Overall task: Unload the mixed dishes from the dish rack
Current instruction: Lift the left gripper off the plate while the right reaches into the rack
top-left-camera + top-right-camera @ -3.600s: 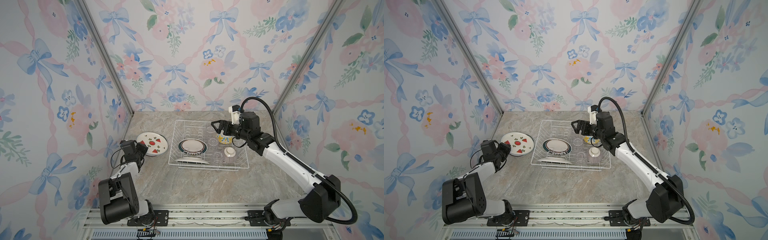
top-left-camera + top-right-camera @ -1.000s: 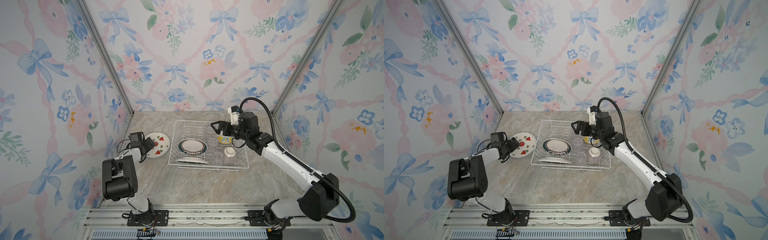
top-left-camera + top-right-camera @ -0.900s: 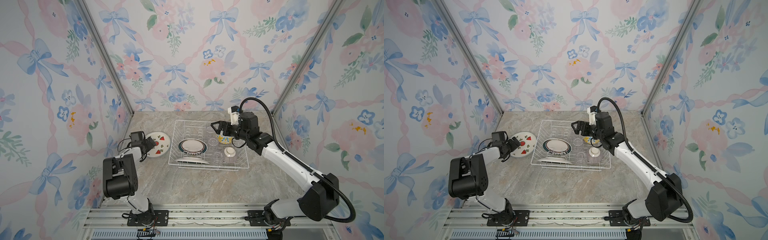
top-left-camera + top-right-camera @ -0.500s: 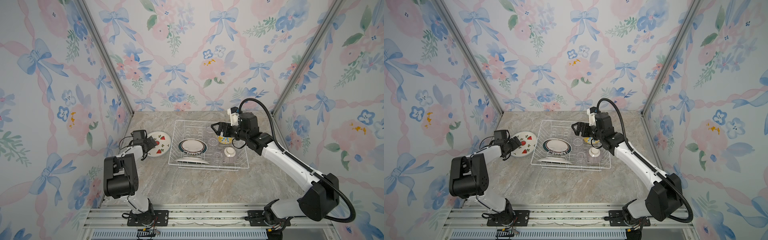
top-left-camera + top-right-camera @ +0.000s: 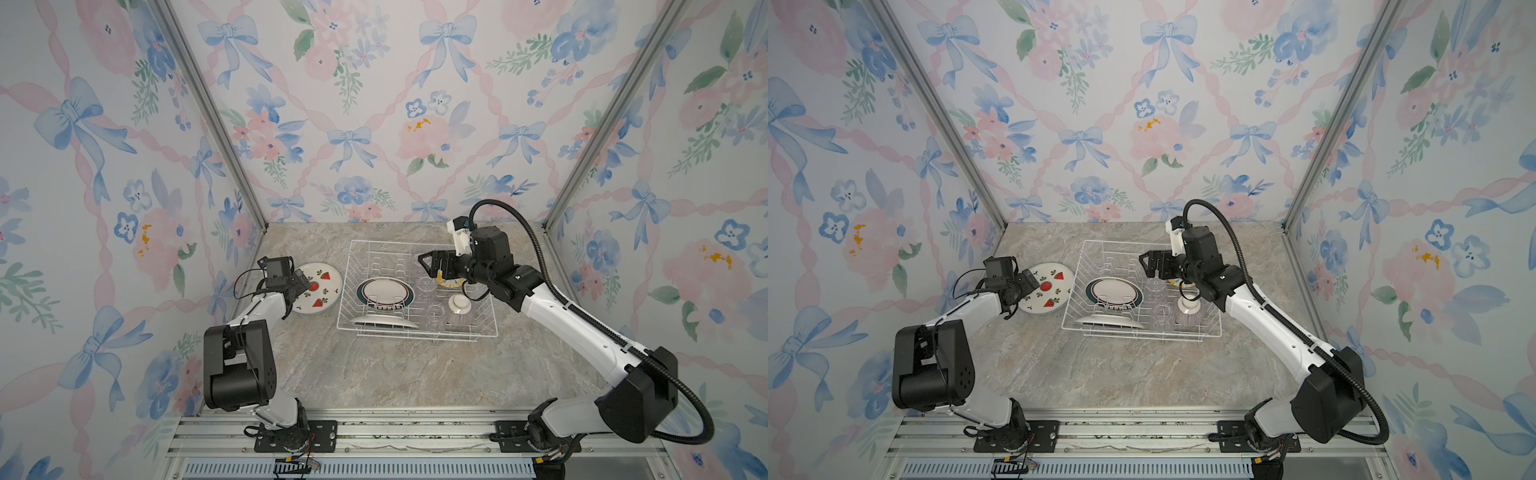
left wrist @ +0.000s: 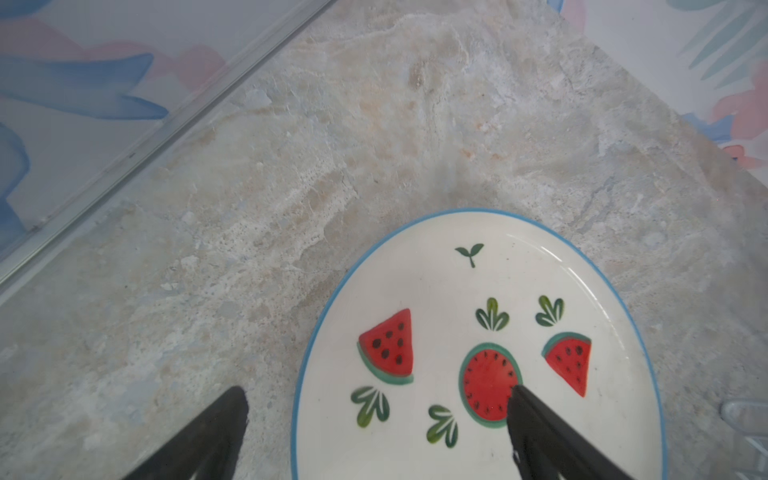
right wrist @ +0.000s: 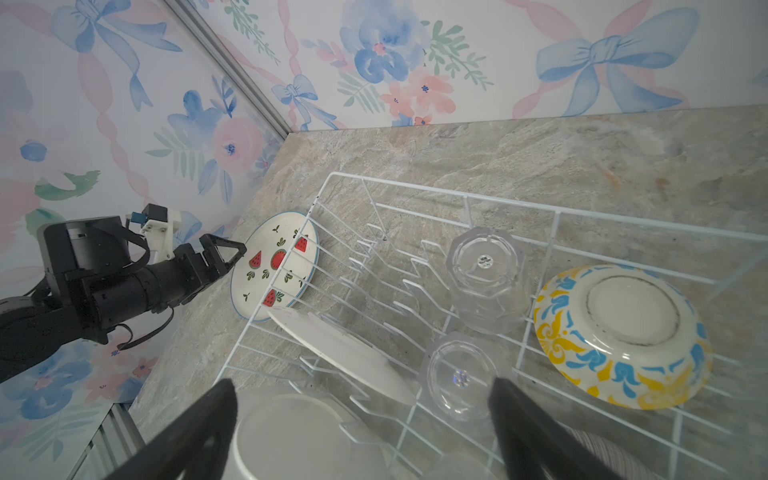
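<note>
Left gripper (image 6: 376,390): spread wide, nothing grasped, positioned over watermelon plate (image 5: 322,286) on counter (image 5: 374,374).
Right gripper (image 7: 361,381): spread wide, empty, positioned above dish rack (image 5: 386,264).

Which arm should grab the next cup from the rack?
Right. The right fingers, open, hover over the dish rack, well above the glass cups. The left fingers are outside it, over the watermelon plate on the table.
</note>
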Robot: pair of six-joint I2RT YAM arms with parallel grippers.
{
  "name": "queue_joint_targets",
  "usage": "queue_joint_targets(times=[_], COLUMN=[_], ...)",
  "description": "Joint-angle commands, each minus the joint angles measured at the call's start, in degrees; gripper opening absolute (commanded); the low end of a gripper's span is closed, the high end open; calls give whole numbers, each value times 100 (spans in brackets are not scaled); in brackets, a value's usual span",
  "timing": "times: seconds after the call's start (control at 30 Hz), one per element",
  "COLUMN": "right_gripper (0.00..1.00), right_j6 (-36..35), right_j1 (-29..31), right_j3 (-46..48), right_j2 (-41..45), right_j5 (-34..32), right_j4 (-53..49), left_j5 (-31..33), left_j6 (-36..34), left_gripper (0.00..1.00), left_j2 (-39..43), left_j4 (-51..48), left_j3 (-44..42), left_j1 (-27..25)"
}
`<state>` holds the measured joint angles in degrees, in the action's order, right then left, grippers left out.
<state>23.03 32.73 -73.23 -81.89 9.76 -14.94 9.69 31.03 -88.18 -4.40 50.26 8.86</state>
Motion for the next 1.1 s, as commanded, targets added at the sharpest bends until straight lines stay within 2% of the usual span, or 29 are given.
queue_joint_targets(times=[0.0, 0.37, 0.57, 0.7, 0.8, 1.07], right_gripper=[97, 97, 97, 97, 97, 100], right_j6=[-349, -749, -930, -1157, -1169, -1381], right_j1=[162, 594, 884, 1156, 1257, 1419], right_j3=[-247, -341, -565, -614, -655, -1038], right_j2=[-141, -196, -407, -499, -638, -1133], right_j5=[-166, -447, -620, -1054, -1293, -1345], right_j4=[-365, -956, -1545, -1872, -2001, -2181], left_j5=[108, -374, -523, -544, -734, -1242], left_j6=[-58, 93, 227, 229, 282, 404], left_gripper=[98, 98, 98, 98, 98, 98], left_j2=[320, 1302, 2168, 2540, 2729, 3093], left_j4=[-65, -61, -57, -63, -67, -67], left_j3=[-95, -383, -728, -1028, -1114, -1058], left_j1=[-38, -302, -792, -1110, -1167, -1263])
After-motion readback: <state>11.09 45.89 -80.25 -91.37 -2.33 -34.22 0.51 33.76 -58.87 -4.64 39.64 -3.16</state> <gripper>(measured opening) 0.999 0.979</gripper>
